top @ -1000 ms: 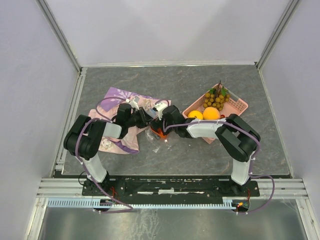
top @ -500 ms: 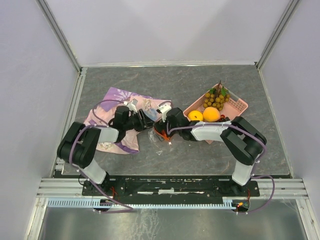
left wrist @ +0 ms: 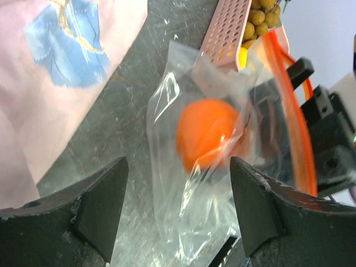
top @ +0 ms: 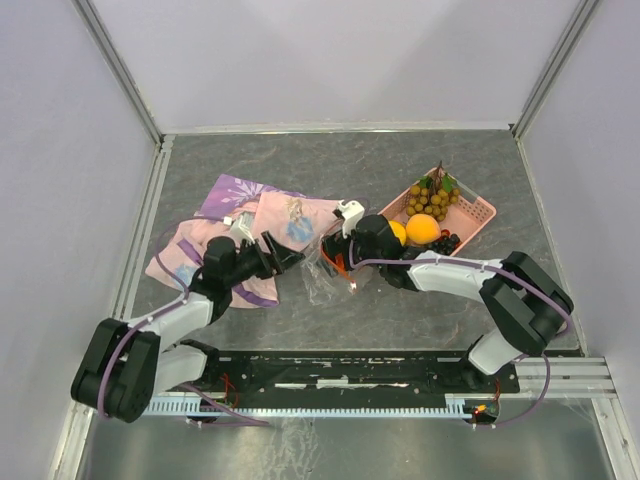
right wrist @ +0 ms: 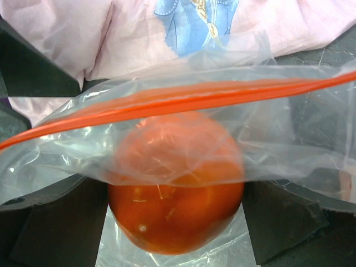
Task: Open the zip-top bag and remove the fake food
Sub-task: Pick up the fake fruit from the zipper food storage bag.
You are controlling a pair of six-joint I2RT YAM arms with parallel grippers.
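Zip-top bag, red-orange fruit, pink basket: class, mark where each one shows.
zip-top bag (left wrist: 189,222), left wrist view, clear lower panel.
red-orange fruit (right wrist: 175,214), right wrist view, bare lower front.
pink basket (top: 478,211), top external view, far right rim.

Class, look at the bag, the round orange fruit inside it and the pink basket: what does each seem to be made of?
Bag: thin clear plastic film, glossy; it creases and glints, with an orange-red zip strip.
Orange fruit: probably hard moulded plastic, smooth and shiny, with faint scuffs.
Basket: likely rigid pink plastic, matte; its wall shows regular punched holes.

A red-orange fruit sits inside the clear zip-top bag (orange-red strip across) — pink cloth behind.
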